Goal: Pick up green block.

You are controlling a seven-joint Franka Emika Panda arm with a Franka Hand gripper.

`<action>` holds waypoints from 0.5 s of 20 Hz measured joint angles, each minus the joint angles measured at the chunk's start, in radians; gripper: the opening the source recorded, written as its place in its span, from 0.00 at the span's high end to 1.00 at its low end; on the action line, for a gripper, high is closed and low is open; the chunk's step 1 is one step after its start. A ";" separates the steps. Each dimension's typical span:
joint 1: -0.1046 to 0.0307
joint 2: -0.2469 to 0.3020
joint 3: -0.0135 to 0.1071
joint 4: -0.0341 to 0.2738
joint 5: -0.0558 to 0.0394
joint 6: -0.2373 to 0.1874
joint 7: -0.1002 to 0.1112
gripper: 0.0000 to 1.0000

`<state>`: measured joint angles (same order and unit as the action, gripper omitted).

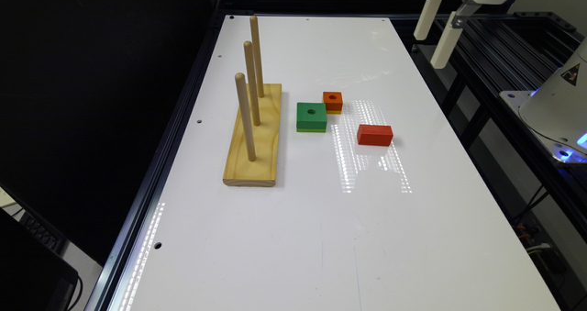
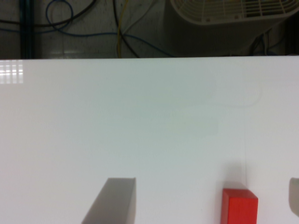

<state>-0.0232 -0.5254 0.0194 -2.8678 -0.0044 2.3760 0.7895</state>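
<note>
The green block (image 1: 312,116) lies flat on the white table (image 1: 321,237), a square dark-green piece with a round centre hole and a lighter yellow-green bottom layer. It sits just beside the wooden peg stand. My gripper (image 1: 429,52) hangs high over the table's far edge at the exterior view's right, well away from the block and holding nothing. In the wrist view the gripper (image 2: 205,186) is open, one finger (image 2: 114,203) and the other at the picture's edge standing far apart with the red block showing between them.
A wooden base with three upright pegs (image 1: 254,136) stands at the exterior view's left of the green block. A smaller orange holed block (image 1: 332,101) sits just behind it. A solid red block (image 1: 375,135) (image 2: 239,205) lies toward the exterior view's right.
</note>
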 joint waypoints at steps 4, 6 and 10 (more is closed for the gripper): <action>0.000 0.047 0.000 0.022 0.0000 0.021 0.000 0.00; 0.000 0.069 0.000 0.028 0.0000 0.036 0.000 0.00; 0.000 0.088 0.000 0.037 0.0000 0.042 0.000 0.00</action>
<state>-0.0234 -0.4374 0.0194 -2.8311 -0.0044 2.4176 0.7895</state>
